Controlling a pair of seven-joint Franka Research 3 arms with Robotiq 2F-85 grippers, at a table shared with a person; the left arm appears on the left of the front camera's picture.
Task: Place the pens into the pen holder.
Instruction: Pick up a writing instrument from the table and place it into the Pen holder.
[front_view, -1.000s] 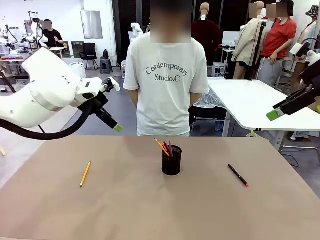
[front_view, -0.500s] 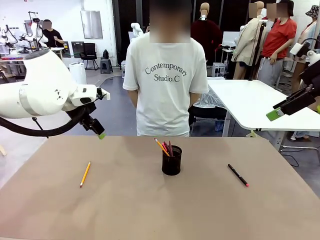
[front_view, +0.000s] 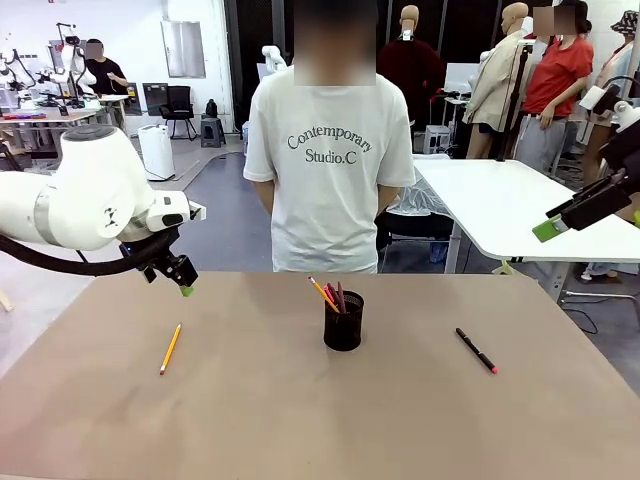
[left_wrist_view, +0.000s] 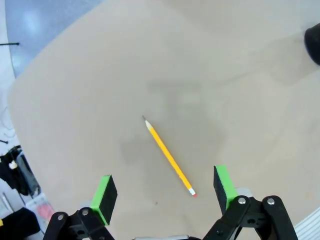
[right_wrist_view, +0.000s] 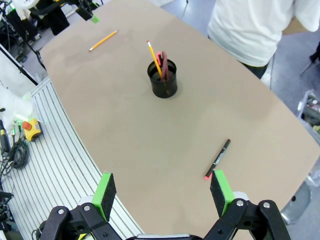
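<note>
A black mesh pen holder (front_view: 343, 320) stands mid-table with several pens in it, also the pen holder (right_wrist_view: 163, 78). A yellow-orange pencil (front_view: 171, 348) lies on the table's left side; the pencil (left_wrist_view: 169, 156) sits below and between the open green pads of my left gripper (left_wrist_view: 163, 192). My left gripper (front_view: 180, 282) hovers above the table's left side, over the pencil. A black pen with a pink-red tip (front_view: 476, 351) lies at the right, seen as the black pen (right_wrist_view: 218, 158). My right gripper (right_wrist_view: 162, 192) hangs open high over the table's right side, its green pad (front_view: 547, 229) off the table.
A person in a white T-shirt (front_view: 330, 150) stands at the far edge behind the holder. A white table (front_view: 520, 205) stands beyond at the right. A corner of the holder (left_wrist_view: 314, 45) edges into the left wrist view.
My left arm has swung left and down toward the table's far left, its gripper now lower and nearer the pencil. The right arm, pens and holder have not moved.
</note>
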